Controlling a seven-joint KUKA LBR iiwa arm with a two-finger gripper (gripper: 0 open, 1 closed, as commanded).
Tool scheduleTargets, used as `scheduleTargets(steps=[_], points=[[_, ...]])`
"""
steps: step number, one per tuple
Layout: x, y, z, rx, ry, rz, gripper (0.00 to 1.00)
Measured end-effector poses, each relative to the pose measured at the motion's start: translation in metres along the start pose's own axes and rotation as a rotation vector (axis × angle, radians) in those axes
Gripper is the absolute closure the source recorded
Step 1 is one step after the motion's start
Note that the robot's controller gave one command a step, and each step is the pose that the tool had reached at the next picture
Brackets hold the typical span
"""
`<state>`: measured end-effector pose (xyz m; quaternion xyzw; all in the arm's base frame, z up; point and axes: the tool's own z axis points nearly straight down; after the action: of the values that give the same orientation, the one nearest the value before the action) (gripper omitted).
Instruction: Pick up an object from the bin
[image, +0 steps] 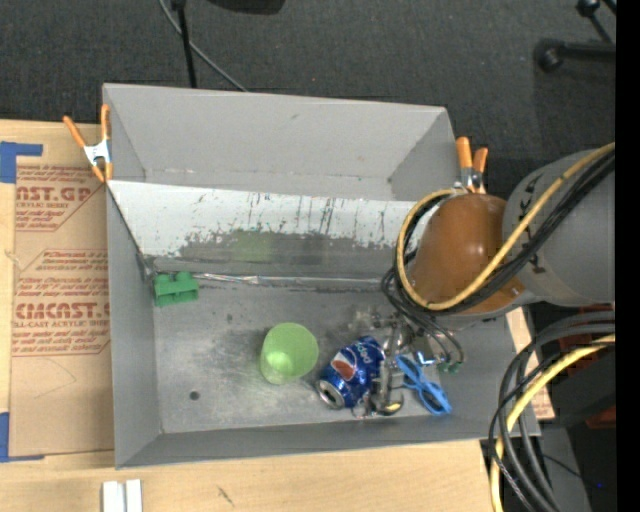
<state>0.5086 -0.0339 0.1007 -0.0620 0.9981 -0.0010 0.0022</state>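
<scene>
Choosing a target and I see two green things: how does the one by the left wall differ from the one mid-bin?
The green block is small, angular and darker green; the green cup is bigger, rounded and paler yellow-green. The block lies far from the gripper at the back-left of the floor; the cup lies beside the crushed blue can, near the gripper. Both are green.

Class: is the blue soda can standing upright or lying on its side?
Lying on its side: the blue soda can shows its round end facing sideways.
</scene>
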Motion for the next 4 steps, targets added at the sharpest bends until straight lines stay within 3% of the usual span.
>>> scheduleTargets(steps=[1, 2, 3, 4], points=[[0.002, -0.011, 0.001, -0.003, 0.003, 0.112, 0.0], [0.005, 0.0, 0.033, -0.004, 0.008, 0.119, 0.0], [0.005, 0.001, 0.034, -0.005, 0.008, 0.118, 0.0], [0.004, 0.001, 0.033, -0.004, 0.005, 0.119, 1.0]])
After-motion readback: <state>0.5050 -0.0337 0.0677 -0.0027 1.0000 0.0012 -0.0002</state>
